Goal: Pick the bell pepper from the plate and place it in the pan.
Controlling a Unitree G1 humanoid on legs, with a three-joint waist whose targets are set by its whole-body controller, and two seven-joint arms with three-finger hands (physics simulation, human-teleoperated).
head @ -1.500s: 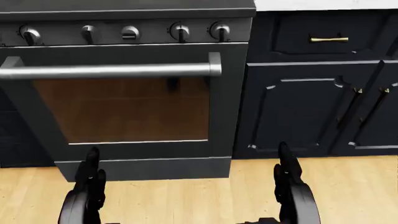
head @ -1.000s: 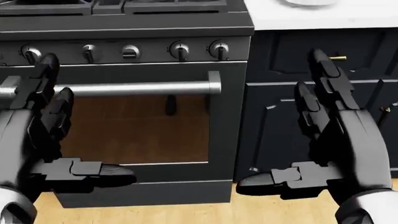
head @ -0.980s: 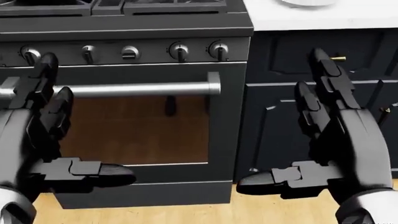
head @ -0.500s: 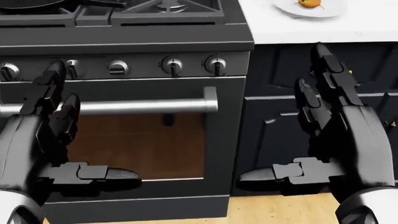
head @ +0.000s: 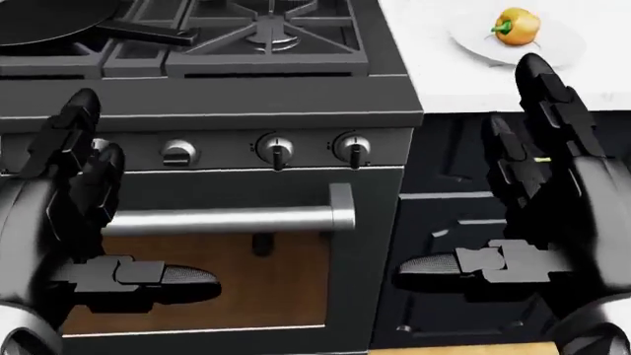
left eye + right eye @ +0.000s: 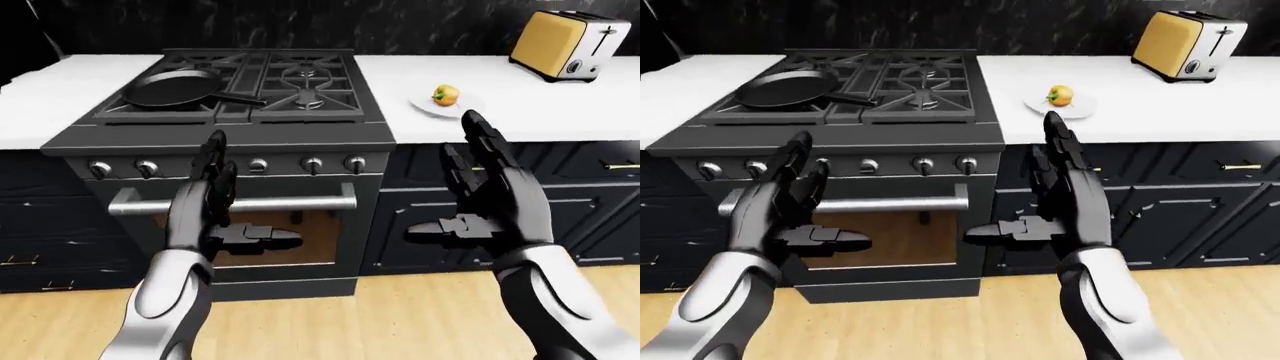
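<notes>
Kitchen: stove (image 6: 240, 112), toaster (image 6: 570, 45), cabinets (image 6: 560, 202)

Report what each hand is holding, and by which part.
Nothing is held. The left hand and right hand are open and empty; the bell pepper sits on its plate.

Open counter around plate (image 6: 437, 106)

The head camera has tilted up — the floor has dropped out of the head view, and the stove (image 5: 246, 96) top, the pan (image 5: 49, 22), the plate (image 5: 552, 46) and the pepper (image 5: 518, 26) have come in along its top. Both hands (low by the floor at first) have risen — left hand now stands open-fingered before the oven door, right hand before the cabinets to its right
</notes>
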